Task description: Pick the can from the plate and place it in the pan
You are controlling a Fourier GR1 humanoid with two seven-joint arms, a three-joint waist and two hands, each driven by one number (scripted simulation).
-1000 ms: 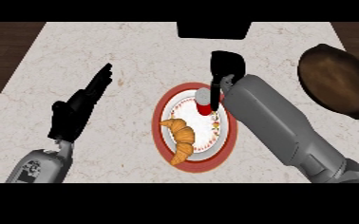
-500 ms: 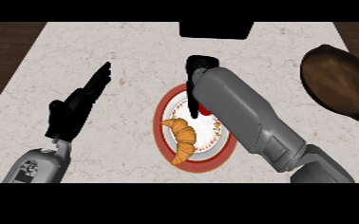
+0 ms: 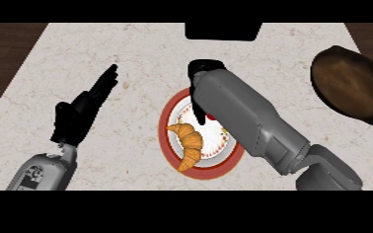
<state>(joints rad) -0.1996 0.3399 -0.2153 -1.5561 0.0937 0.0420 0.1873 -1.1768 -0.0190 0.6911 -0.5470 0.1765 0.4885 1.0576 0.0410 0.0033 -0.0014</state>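
The plate (image 3: 169,128), white with a red rim, lies at the counter's middle. Only a sliver of the red can (image 3: 209,117) shows on it, beside my right forearm, which covers the rest. My right hand (image 3: 203,73) hangs over the plate's far edge, wrist bent down toward the can; how it stands on the can is hidden. The dark brown pan (image 3: 342,81) sits at the right edge, apart from the arm. My left hand (image 3: 76,114) rests open at the left, fingers pointing up.
A croissant (image 3: 189,140) lies on the plate's near left part. A black object (image 3: 222,31) sits at the counter's far edge, just behind my right hand. Dark wood shows past the counter's left corner.
My right hand and forearm have swung left and down over the plate, covering most of the can. The left hand has not moved.
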